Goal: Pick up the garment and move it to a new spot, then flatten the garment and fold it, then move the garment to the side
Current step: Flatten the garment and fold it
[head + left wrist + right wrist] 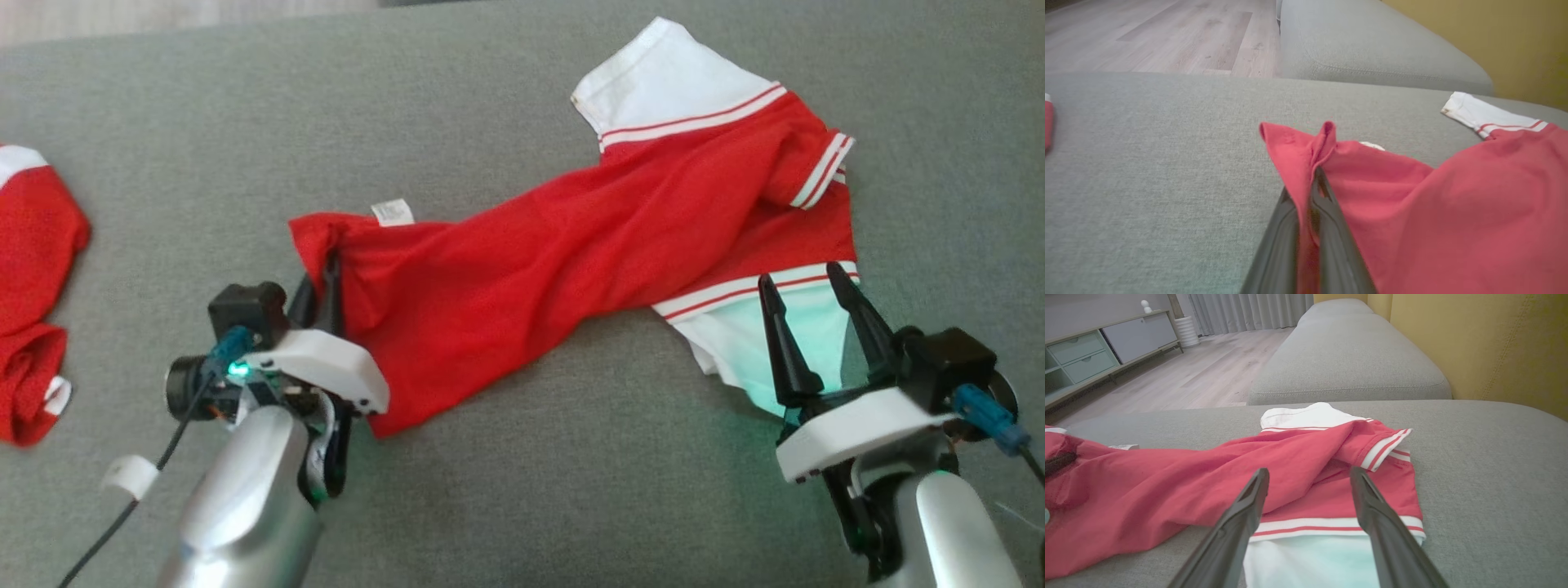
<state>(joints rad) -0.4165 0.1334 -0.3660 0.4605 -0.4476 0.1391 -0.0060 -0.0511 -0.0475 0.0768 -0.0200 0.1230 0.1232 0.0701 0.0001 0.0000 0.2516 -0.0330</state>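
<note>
The left gripper (1316,177) has its two dark fingers pressed together on a pinched-up fold at the red end of the garment (571,245). The fingertips are swallowed by the cloth, so I cannot see how much of it they hold. The right gripper (802,278) stands with its fingers wide apart, gripping nothing, poised over the white panel (735,347) at the other end; whether the tips touch the fabric is hard to say. Between the two, the garment lies stretched and twisted across the grey sofa cushion (571,490), with a small white label (393,212) showing near the clamped end. At the far left a second red cloth (33,245) is cut off by the edge, so its shape is unclear.
</note>
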